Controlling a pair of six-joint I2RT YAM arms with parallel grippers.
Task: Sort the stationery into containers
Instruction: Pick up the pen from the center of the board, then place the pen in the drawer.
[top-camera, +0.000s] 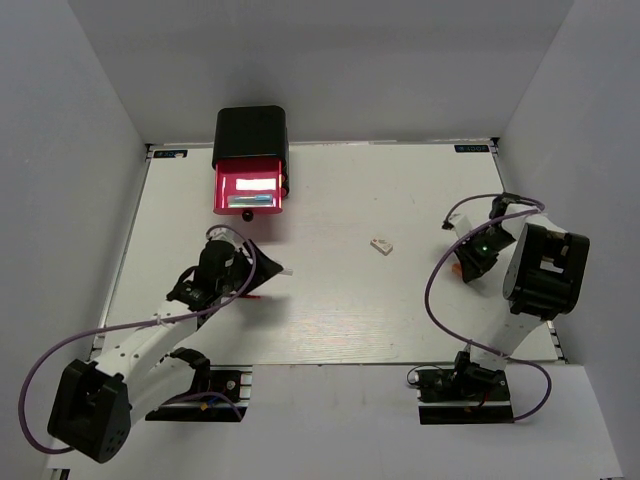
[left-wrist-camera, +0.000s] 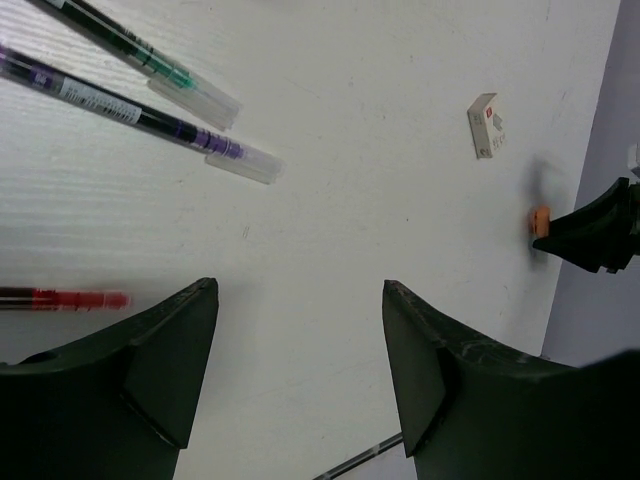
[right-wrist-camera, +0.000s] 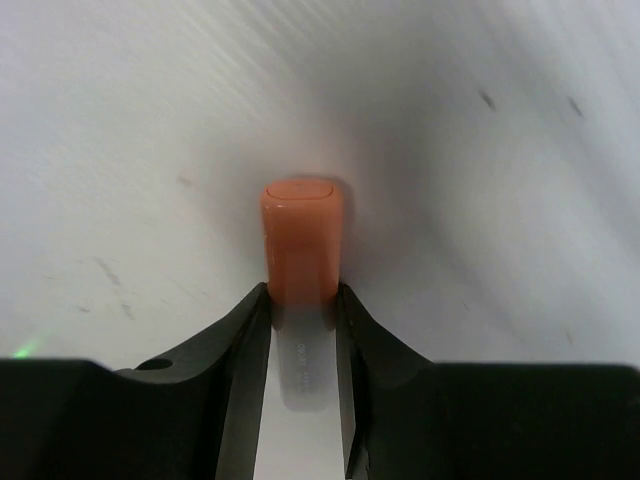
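The right end effector is closed on the lower part of a short orange bar, whose rounded end stands out past the fingertips; the bar is held towards the right side of the table, well apart from the cabinet. The bar is judged light, stiff and smooth, so a slip along its length is possible; a hold across its flat sides near mid-length is judged best. The left end effector is spread open and empty above the table, with a red pen just beside its left finger and a purple-inked pen and a green-inked pen further off. The pens are judged thin, light and apt to roll, and are best pinched across the barrel near the middle; the white eraser is judged small, slightly soft and easily gripped.

One pink-red drawer is pulled out of the cabinet, and only a pale blue streak is made out inside it; any lower drawers are hidden from above. It cannot be told whether the bar touches the table; its lower end is blurred between the fingers; the red pen is cut off at the frame edge.
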